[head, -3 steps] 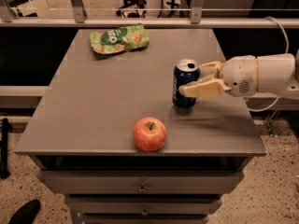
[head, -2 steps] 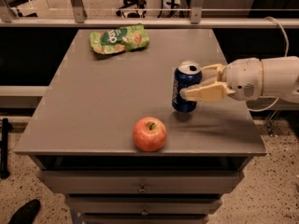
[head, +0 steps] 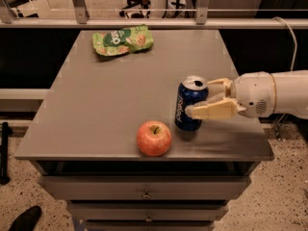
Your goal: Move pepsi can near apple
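The pepsi can point(head: 188, 110) is dark blue with a silver top and stands upright on the grey table point(head: 96, 109), near its front right. My gripper point(head: 199, 98) reaches in from the right and is shut on the can, with one tan finger point(head: 211, 111) across its front and the other behind it. The apple point(head: 154, 138), red-orange with a short stem, sits near the table's front edge. It is just left of and in front of the can, with a small gap between them. I cannot tell whether the can's base touches the table or hangs just above it.
A green crinkled snack bag point(head: 123, 40) lies at the table's far left. The table's front edge point(head: 144, 157) runs just below the apple, with drawers point(head: 144, 194) under it. A metal railing point(head: 144, 23) runs behind the table. A cable point(head: 288, 37) hangs at the right.
My gripper has carried the pepsi can toward the table's front edge and slightly left. The can now stands much closer to the apple. The apple and the bag have not moved.
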`<action>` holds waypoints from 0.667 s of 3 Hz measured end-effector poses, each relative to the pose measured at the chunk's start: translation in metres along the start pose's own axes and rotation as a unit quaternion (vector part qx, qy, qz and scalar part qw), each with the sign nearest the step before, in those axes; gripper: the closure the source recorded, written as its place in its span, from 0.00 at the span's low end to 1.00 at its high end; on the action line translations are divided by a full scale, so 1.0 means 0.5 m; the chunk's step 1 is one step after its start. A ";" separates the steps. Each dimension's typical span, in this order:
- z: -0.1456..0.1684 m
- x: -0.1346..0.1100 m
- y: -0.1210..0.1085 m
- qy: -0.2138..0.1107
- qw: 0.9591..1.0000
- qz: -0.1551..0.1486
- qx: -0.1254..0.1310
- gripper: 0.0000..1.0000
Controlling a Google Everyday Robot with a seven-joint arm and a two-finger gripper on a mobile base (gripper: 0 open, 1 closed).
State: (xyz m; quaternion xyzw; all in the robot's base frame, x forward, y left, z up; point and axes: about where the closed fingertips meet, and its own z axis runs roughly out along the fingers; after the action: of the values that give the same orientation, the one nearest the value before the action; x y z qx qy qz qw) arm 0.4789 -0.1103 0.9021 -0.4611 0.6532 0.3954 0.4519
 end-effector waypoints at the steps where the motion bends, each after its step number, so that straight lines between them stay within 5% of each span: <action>1: 0.011 0.014 0.032 0.003 1.000 -0.001 -0.021 0.85; 2: 0.022 0.023 0.049 0.005 0.999 -0.008 -0.035 0.62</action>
State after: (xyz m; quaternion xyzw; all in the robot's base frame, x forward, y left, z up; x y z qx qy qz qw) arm 0.4560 -0.0964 0.8907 -0.4841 0.6376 0.4120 0.4351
